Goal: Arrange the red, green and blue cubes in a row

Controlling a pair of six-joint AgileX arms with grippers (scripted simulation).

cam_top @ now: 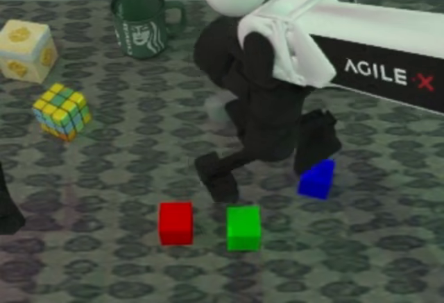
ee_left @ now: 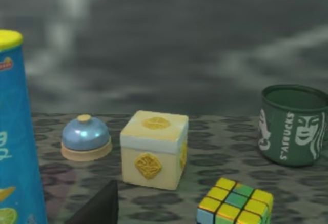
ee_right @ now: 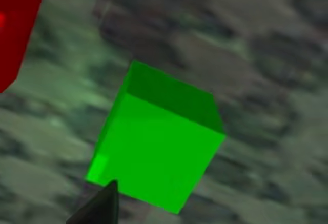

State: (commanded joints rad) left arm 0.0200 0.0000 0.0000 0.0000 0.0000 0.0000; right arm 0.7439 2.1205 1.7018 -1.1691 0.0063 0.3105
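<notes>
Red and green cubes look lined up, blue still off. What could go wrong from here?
1. The right gripper is open, with one finger just above the small glossy green cube; swinging toward blue may nudge it out of line with the glossy red cube.
2. The deep blue cube sits skewed, partly under the other finger, so a grasp may slip.
3. The left gripper is parked far left.

Dim, even light; soft blur

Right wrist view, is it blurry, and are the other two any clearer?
Right wrist view: the patterned tablecloth is smeared, while the green cube keeps crisp edges. Top view: the cloth pattern reads clearly, and faint shadows lie beside the red cube. Left wrist view: the backdrop is hazy.
</notes>
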